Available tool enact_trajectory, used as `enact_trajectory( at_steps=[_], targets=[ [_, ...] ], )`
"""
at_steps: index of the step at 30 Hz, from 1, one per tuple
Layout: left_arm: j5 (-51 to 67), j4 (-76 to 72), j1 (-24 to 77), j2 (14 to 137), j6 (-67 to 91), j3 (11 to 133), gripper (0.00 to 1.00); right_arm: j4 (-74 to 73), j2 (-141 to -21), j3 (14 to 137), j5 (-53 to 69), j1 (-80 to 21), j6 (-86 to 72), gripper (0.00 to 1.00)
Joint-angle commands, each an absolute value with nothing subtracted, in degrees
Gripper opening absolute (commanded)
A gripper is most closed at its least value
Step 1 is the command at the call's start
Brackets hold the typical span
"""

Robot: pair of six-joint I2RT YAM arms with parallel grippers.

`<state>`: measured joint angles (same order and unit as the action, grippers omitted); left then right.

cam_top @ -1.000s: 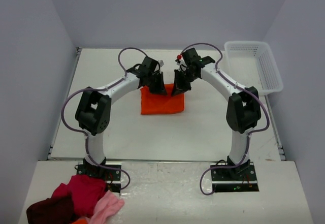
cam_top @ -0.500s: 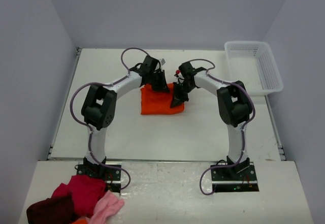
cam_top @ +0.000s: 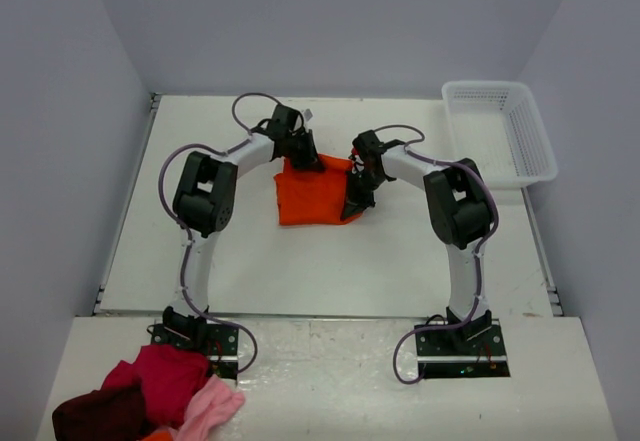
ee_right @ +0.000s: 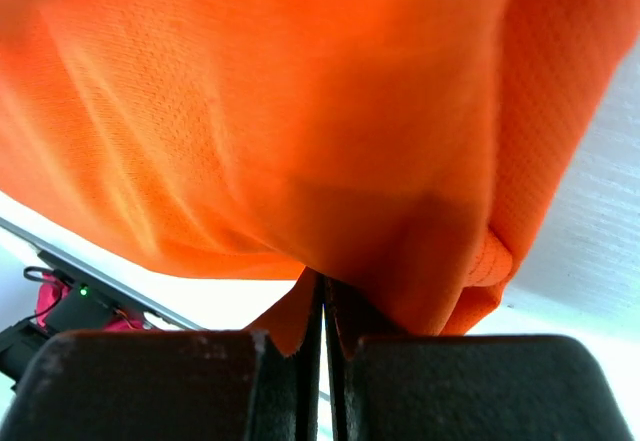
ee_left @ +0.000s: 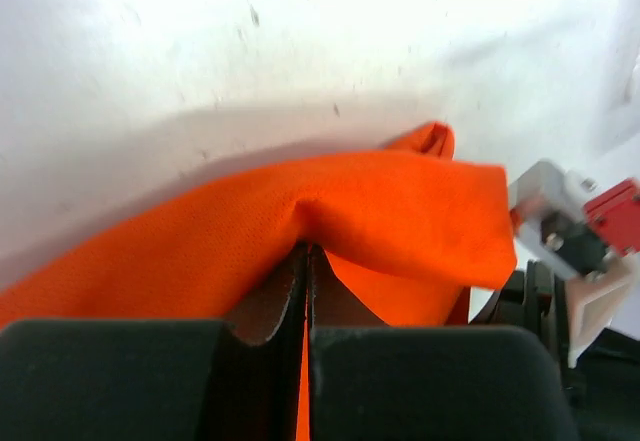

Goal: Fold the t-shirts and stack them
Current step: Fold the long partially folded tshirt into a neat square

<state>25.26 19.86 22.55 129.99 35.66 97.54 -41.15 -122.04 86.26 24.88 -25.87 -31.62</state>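
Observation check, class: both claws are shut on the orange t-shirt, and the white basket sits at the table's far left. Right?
No: the top view shows the white basket at far right. Both claws are shut on the orange t-shirt.

The t-shirt (cam_top: 318, 193) is orange cloth in a fine, mesh-like knit, matt and soft, with rounded creases. The left end effector (ee_left: 306, 261) and the right end effector (ee_right: 325, 286) have black, matt, faintly grainy bodies that look like plastic. The desk (cam_top: 300, 271) under the t-shirt is white and matt, flecked with small dark specks. To the right of the t-shirt, the basket (cam_top: 538, 146) is white plastic lattice. To the left of the t-shirt, the left arm (cam_top: 232, 158) has a smooth white shell with a slight sheen.
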Motion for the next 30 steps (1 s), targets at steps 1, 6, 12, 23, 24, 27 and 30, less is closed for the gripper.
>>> enact_trajectory(
  at_steps=[1, 6, 12, 23, 24, 27, 30],
  targets=[
    [26.9, 16.5, 20.7, 131.6, 32.7, 103.7, 0.0, -40.6, -120.4, 85.4, 21.9, -26.1, -32.3, 0.0],
    [28.5, 17.7, 18.9, 132.7, 32.3, 107.9, 0.0, -40.6, -121.1, 85.6, 22.1, -26.1, -31.6, 0.0],
    [21.3, 23.0, 18.8, 127.4, 28.4, 103.4, 0.0, -41.6, -120.9, 87.7, 22.0, -26.0, -31.7, 0.0],
    [17.1, 26.4, 18.5, 114.3, 25.1, 92.1, 0.0, -51.2, -115.2, 101.8, 20.9, -27.5, -28.8, 0.0],
    [16.6, 26.1, 18.5, 113.6, 25.1, 91.8, 0.0, -51.7, -115.9, 103.4, 20.7, -27.5, -28.7, 0.0],
    [16.3, 26.9, 18.5, 114.2, 24.7, 92.2, 0.0, -54.0, -121.2, 113.2, 20.8, -27.2, -28.3, 0.0],
    [17.0, 27.5, 18.5, 114.3, 24.9, 93.0, 0.0, -55.9, -127.6, 120.1, 20.9, -26.7, -27.5, 0.0]
  ],
)
